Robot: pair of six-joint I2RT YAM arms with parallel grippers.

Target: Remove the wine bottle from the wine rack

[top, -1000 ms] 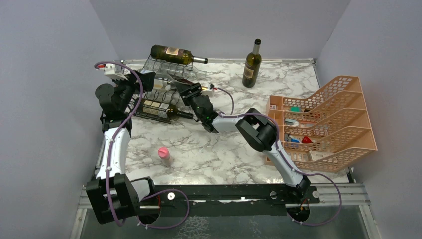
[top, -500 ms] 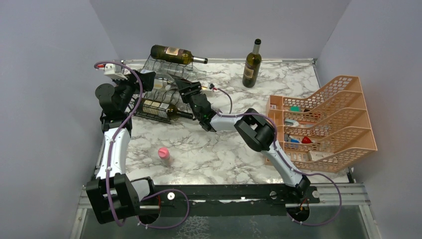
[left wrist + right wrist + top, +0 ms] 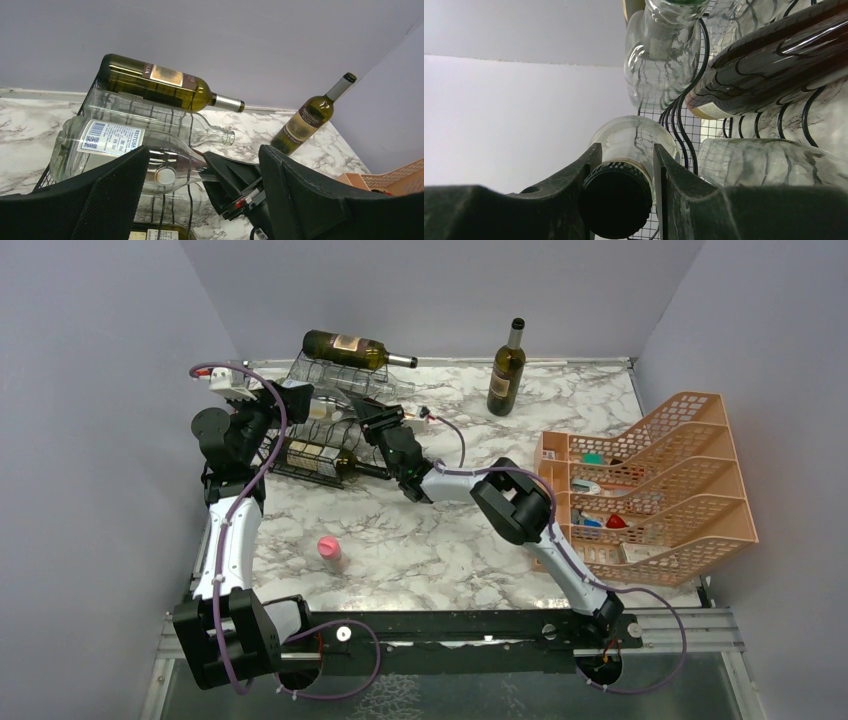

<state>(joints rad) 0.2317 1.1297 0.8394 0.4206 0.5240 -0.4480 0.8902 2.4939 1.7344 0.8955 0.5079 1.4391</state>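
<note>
Clear wine bottle [image 3: 634, 137], black cap [image 3: 616, 202], seemingly gripped

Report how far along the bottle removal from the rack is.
Done: the right gripper is clamped on the capped neck of the clear bottle. In hand: that bottle lies in the wine rack, not yet drawn out; the left gripper hangs open beside it. Left: pull the bottle clear and set it down. A green bottle stands on the table, apart from the rack.

Top view looked down from behind over the whole table [image 3: 450, 530]; both wrist views sat close at the rack [image 3: 318, 373], the right nearest; all shared it.
</note>
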